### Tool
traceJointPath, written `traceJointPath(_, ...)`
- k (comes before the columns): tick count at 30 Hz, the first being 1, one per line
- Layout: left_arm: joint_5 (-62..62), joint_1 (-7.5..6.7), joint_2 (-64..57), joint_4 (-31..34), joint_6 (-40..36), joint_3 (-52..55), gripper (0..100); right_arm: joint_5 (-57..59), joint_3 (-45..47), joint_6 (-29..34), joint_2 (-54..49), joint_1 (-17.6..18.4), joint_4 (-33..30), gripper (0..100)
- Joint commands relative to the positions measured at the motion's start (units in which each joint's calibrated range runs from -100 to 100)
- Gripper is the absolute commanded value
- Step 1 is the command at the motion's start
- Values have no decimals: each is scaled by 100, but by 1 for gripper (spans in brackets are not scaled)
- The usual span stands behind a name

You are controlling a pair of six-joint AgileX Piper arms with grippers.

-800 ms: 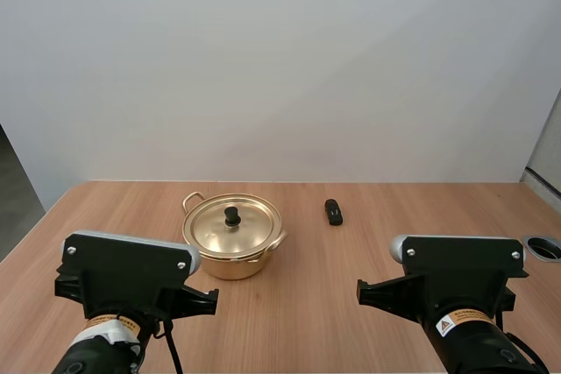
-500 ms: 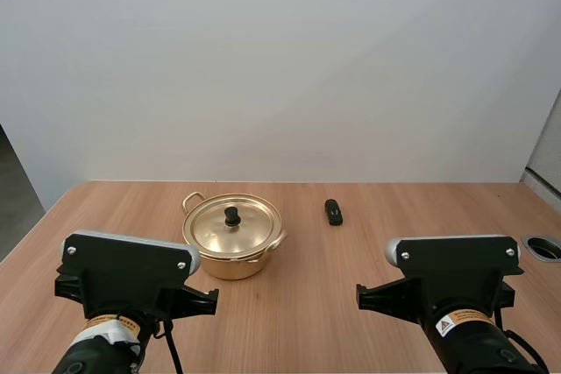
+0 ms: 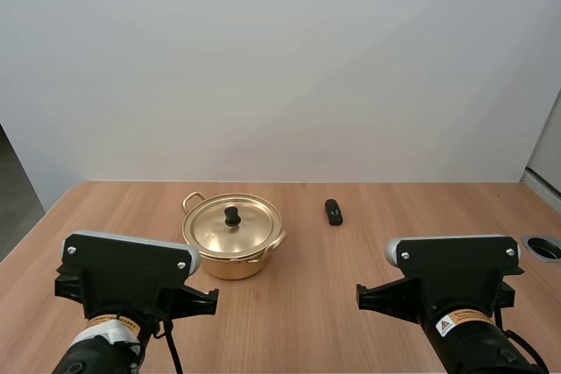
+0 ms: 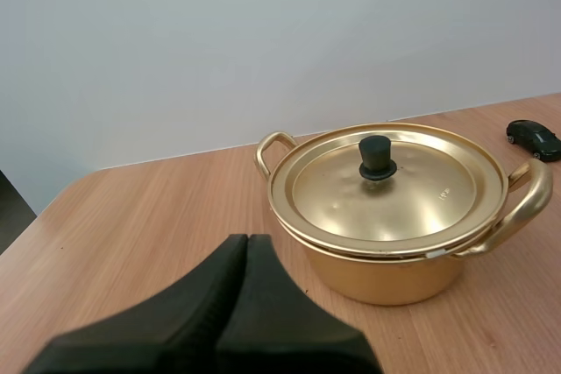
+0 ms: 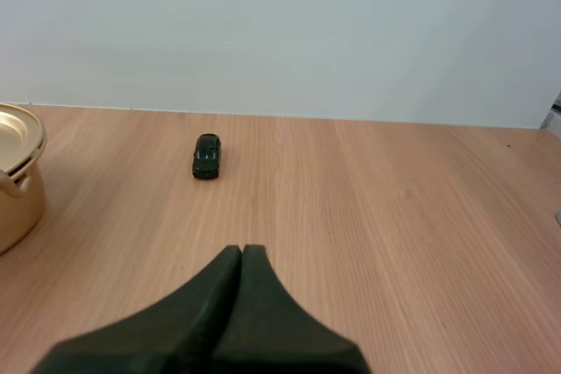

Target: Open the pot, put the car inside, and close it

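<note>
Our left claw (image 4: 247,238) is hanging clenched and empty before the lidded pot (image 4: 386,273); we are risking slipping off its small knob (image 4: 377,157). Our right claw (image 5: 242,250), likewise clenched, is facing the car (image 5: 206,155). From above, the car is sitting near the pot.

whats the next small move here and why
Probably open the left gripper and ease it toward the black knob. The lid sits on the pot, the left fingers lie shut together short of it, and the car lies on the table, so the lid has to come off first.
</note>
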Motion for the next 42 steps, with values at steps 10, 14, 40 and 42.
traceJointPath(10,-3,-2,0,0,5,0,0,9,0,-5,0,-2,3,0)
traceJointPath(14,-3,-2,0,0,5,0,0,9,0,-5,0,-2,3,0)
traceJointPath(40,55,54,0,106,317,-3224,0,-174,-2798,1246,9,14,-1700,0)
traceJointPath(42,-100,68,246,-230,590,-3234,0,-317,-2826,818,304,6,-1287,0)
